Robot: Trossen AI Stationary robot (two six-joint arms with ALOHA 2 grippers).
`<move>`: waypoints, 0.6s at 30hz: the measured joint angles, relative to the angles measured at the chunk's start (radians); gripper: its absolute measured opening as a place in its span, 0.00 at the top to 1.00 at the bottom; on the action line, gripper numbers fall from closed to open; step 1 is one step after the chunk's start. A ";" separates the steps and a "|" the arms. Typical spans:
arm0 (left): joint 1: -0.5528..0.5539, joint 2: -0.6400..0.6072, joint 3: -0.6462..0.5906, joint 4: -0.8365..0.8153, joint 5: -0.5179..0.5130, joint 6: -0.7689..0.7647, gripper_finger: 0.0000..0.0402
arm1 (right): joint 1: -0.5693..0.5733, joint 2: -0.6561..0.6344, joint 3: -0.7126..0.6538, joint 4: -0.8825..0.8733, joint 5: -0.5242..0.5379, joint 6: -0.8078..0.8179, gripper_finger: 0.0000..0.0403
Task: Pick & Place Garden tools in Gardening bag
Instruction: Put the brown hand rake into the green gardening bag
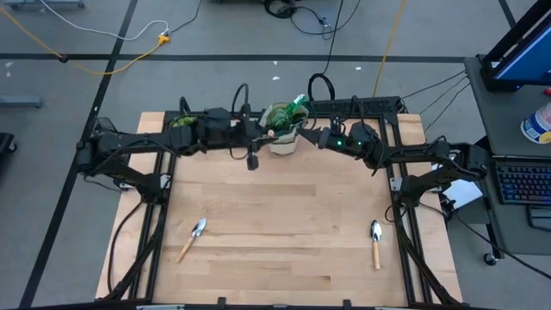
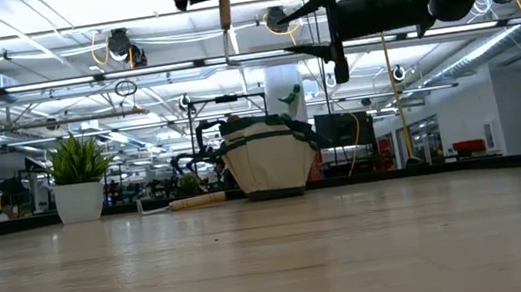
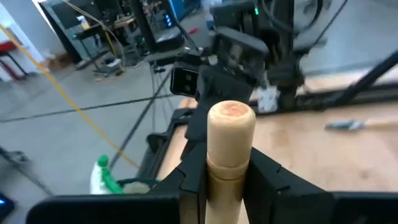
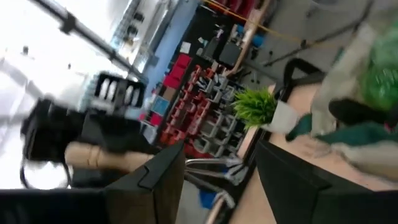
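The beige gardening bag (image 1: 282, 138) stands at the table's far middle, with a green spray bottle (image 1: 295, 105) sticking out of its top. My left gripper (image 1: 258, 138) hovers just left of the bag, shut on a wooden-handled tool (image 3: 230, 124) whose metal head is hidden. My right gripper (image 1: 312, 136) hangs just right of the bag, open and empty (image 4: 217, 180), facing the left one. Two trowels lie flat on the near half of the table, one at the left (image 1: 194, 237) and one at the right (image 1: 376, 243). My left gripper pinches the wooden handle (image 3: 227, 158) between its two fingers (image 3: 189, 180), a little below the handle's rounded free end (image 3: 231, 115). The fingers come about level from the table's left and lie across the handle. The tool is lifted high, clear of the table (image 2: 225, 11).
A small potted plant (image 2: 79, 185) stands at the far left of the table. Another wooden-handled tool (image 2: 195, 202) lies on the table just left of the bag (image 2: 268, 165). The table's middle, between the two trowels, is bare wood (image 1: 284, 215).
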 joint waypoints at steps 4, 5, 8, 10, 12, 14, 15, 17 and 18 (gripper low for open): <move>0.033 0.000 0.000 0.011 0.055 -0.068 0.83 | 0.000 0.000 0.000 0.015 -0.047 -0.145 0.55; 0.038 0.000 0.000 0.011 0.056 -0.077 0.83 | 0.000 0.000 0.000 0.025 -0.055 -0.170 0.55; 0.052 0.010 0.000 0.031 0.052 -0.103 0.83 | 0.001 0.000 0.000 0.051 -0.073 -0.248 0.56; 0.066 0.013 -0.001 0.044 0.052 -0.122 0.83 | 0.001 0.000 0.000 0.051 -0.074 -0.302 0.56; 0.079 0.015 -0.001 0.083 0.047 -0.125 0.83 | 0.001 -0.005 0.000 0.047 -0.074 -0.353 0.57; 0.090 0.029 0.001 0.127 0.026 -0.118 0.83 | 0.001 -0.007 0.000 0.048 -0.077 -0.401 0.57; 0.097 0.037 0.001 0.135 0.025 -0.118 0.83 | 0.000 -0.007 0.000 0.043 -0.089 -0.422 0.58; 0.109 0.062 -0.001 0.168 0.026 -0.119 0.83 | 0.000 -0.006 0.000 0.039 -0.114 -0.457 0.58; 0.113 0.075 -0.001 0.189 0.025 -0.119 0.83 | 0.000 -0.006 0.000 0.042 -0.124 -0.473 0.59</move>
